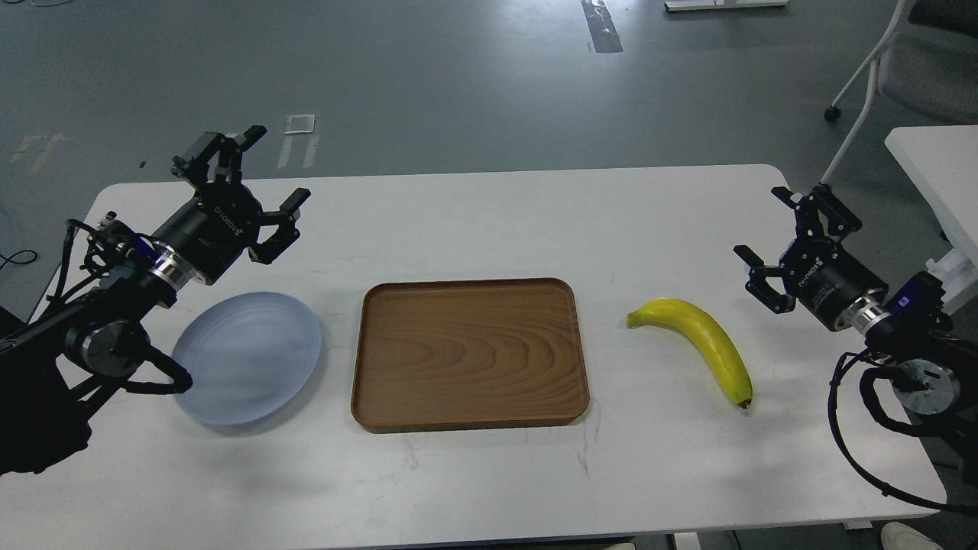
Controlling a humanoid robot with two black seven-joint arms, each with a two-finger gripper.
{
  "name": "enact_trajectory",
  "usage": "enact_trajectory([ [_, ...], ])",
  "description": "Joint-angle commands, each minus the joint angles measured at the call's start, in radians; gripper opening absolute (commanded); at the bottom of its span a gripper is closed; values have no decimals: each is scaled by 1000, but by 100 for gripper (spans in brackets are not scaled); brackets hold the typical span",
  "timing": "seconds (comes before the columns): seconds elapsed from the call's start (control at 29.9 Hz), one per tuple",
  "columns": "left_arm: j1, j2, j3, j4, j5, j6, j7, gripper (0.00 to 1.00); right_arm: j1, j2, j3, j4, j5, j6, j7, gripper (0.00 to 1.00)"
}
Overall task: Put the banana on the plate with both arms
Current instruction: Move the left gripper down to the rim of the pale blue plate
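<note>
Curved yellow banana (701,342) with dark tip lies on the table (489,221); both hands spread apart, empty

This looks like a lab or plain office workroom: a bare grey floor (428,76) patched with strips of tape (601,27), a plain white rectangular table (489,221), a second white desk (936,164), and a wheeled metal-framed chair (894,69).

wooden tray (470,351), white table (474,221), chair (909,61)
</note>
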Motion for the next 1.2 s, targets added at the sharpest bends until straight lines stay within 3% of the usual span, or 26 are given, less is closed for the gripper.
enact_trajectory([
  [0.0,0,4,0,0,0,0,0,98,6,5,-1,-6,0,0,0,99],
  [0.53,-37,73,4,78,31,0,0,98,24,5,-5,-20,-3,0,0,99],
  [0.7,-83,180,-2,-24,286,0,0,98,23,2,-5,-20,-6,0,0,99],
  [0.97,-121,346,1,-241,921,0,0,98,21,5,-7,-20,-11,0,0,99],
  [1.17,-98,386,27,-275,1413,16,0,98,23,8,-34,-20,-13,0,0,99],
])
